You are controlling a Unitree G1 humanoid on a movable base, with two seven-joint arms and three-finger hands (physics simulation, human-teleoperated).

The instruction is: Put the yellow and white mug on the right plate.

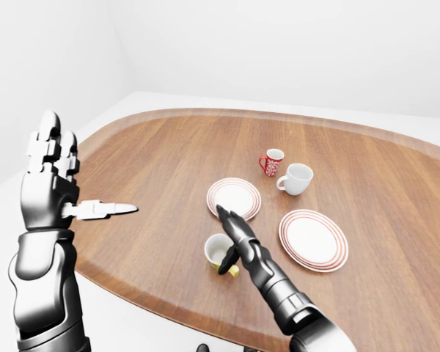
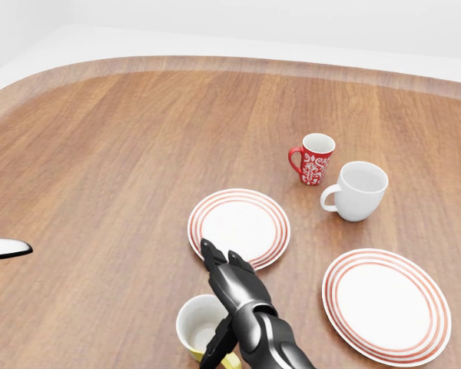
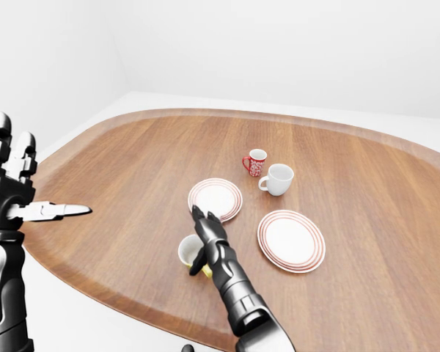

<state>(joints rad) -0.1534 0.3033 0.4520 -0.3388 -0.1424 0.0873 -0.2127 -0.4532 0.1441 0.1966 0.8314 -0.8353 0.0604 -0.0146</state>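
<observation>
— Where was the yellow and white mug (image 2: 202,327)?

— It stood upright on the wooden table (image 2: 100,169), at the bottom of the head view, below the left plate (image 2: 239,226) and well apart from the right plate (image 2: 386,304).

— And your hands?

— My right hand (image 2: 232,288) hung over the mug's right side, fingers spread, thumb reaching down past its rim; I gripped nothing. My left hand (image 1: 51,183) was raised at the left, fingers apart.

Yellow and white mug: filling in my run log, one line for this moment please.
right hand: open, above yellow and white mug | left hand: open, raised | mug: on table, not gripped | right plate: bare
</observation>
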